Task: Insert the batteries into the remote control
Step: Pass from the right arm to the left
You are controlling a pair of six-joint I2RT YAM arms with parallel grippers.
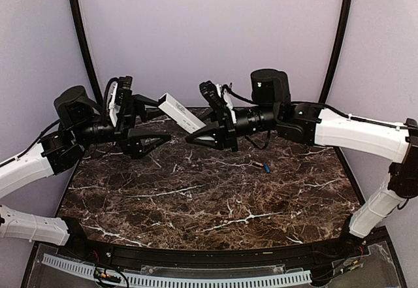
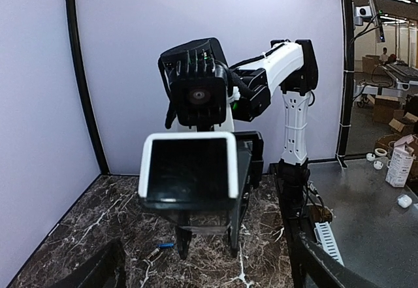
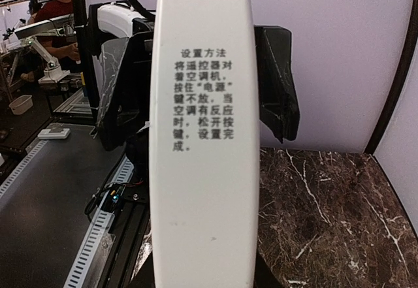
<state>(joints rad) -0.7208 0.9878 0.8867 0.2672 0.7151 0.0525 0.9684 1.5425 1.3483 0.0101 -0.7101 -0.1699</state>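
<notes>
Left: left gripper hangs above the table's left rear area with its jaws spread wide and nothing between them. Its fingers show only as dark shapes at the bottom corners of its wrist view, far out to either side of the remote.

Centre: remote control is in the air and tilted, raised end toward the left arm, lower end clamped in the right gripper. The left wrist view meets its dark end head-on. The right wrist view runs along its white face with printed text.

Room: open marble table lies below both arms, across the middle and front. A black rim bounds the near edge. The pale curved wall stands close behind the grippers.

Right of centre: one blue battery lies on the marble under the right arm, well in from every edge. A small dull piece lies just beside it, too small to identify.

Hidden: in its own view the remote covers the right gripper's pads, and the frame cuts off the remote's lower end. The battery recess cannot be made out.
</notes>
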